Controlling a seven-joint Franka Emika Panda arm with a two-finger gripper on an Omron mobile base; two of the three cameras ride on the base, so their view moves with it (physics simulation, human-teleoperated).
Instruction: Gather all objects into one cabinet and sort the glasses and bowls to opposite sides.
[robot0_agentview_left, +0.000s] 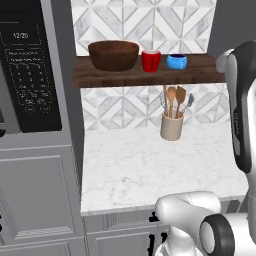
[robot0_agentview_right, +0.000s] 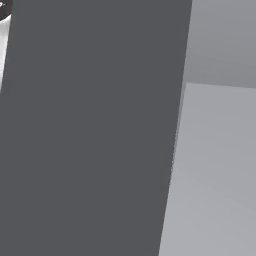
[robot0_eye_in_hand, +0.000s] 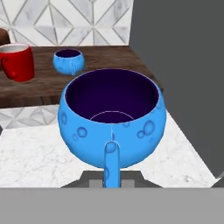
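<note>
Glossy blue, bubble-dimpled and dark inside, a small mug (robot0_eye_in_hand: 113, 127) sat close before the hand over the white counter (robot0_eye_in_hand: 35, 157); whether the jaws clamped it could not be told.

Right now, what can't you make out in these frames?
- Gripper fingers: hand view, hidden behind the near blue mug; whether they clamp it is unclear.
- Right base view: a grey panel blocks the shelf.
- Shelf right end: left base view, covered by the arm.
- Microwave keypad: too small to read.

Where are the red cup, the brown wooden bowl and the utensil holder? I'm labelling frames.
red cup (robot0_agentview_left: 151, 61), left base view, front wall.
brown wooden bowl (robot0_agentview_left: 113, 56), left base view, outer side.
utensil holder (robot0_agentview_left: 171, 127), left base view, beige body.
</note>
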